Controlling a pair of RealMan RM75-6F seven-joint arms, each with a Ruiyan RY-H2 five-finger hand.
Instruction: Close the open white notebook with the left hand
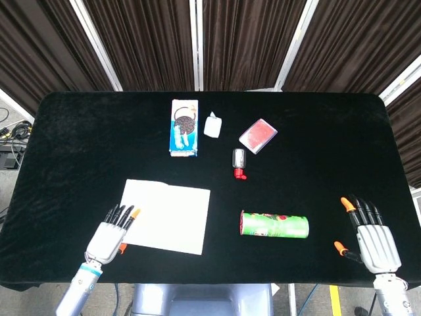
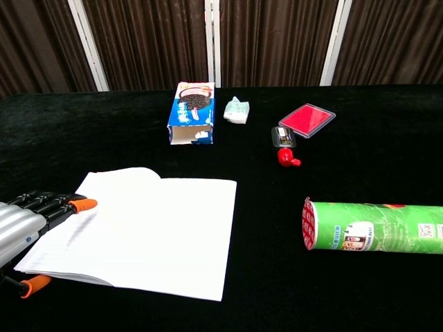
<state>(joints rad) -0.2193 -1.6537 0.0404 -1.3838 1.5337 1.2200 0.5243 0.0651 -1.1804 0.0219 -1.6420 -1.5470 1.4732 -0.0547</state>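
Black cloth over the whole table (image 1: pixel 79 145), dark curtains behind. Lower left of the head view: open white notebook (image 1: pixel 168 216), flat, pages up, spine running toward the upper edge of the frame. At its left edge, left hand (image 1: pixel 110 231), fingers straight and slightly apart, holding nothing; orange fingertips (image 2: pixel 84 205) just overlapping the left page in the chest view, thumb below the near corner. Touching the paper or only above it: cannot tell.

For a good closing, probably best to slide the fingertips under the outer edge of the left page block, not to press on top. Then lift and swing over the spine toward the right, keeping the palm flat so that the whole stack turns together and no single sheet bends. Likely risk: thin paper slipping off the smooth fingers, or the notebook sliding on the cloth.

Lower right of the head view: right hand (image 1: pixel 373 236), fingers spread, empty, well apart from the green chips tube (image 1: pixel 274 225). Upper centre: cookie box (image 1: pixel 185 127), red case (image 1: pixel 258 135), not in the way.
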